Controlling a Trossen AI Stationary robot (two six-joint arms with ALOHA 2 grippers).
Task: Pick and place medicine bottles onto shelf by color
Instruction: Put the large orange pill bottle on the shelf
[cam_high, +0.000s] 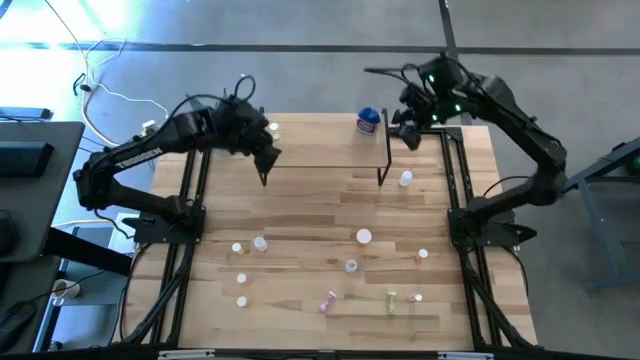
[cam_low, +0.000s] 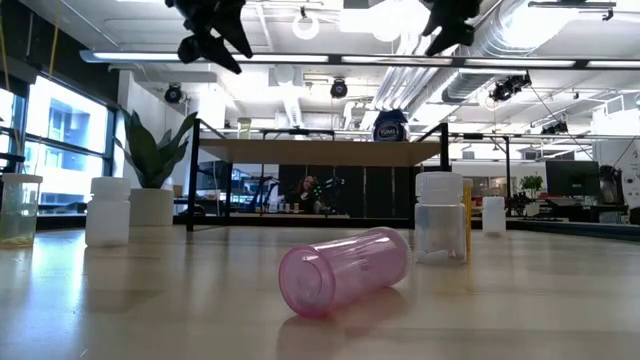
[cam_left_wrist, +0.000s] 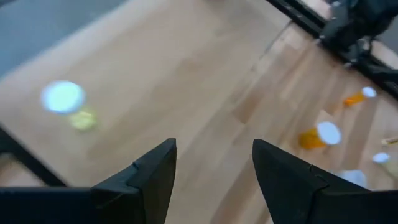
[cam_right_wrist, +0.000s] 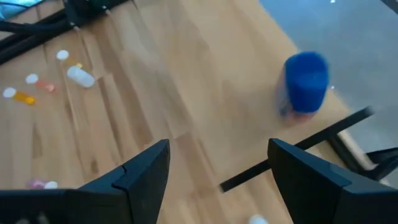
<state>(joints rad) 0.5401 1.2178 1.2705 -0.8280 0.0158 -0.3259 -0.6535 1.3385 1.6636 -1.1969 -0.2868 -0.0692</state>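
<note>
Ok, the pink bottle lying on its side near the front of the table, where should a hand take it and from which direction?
Grip the pink bottle across the middle of its round body, coming straight down from above. It lies flat on the table, so its ends face sideways and only the curved sides offer opposing faces. Set the fingers across its long axis, which runs slightly diagonal in the high view.

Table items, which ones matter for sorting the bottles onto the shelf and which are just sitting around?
Part of the job:
- shelf
- blue bottle on the shelf
- pink bottle, lying down
- yellow-green bottle
- white-capped bottles, e.g.
- left gripper and right gripper, both part open by the shelf

Just lying about:
- plant pot in the room behind
- cables on the floor
</note>
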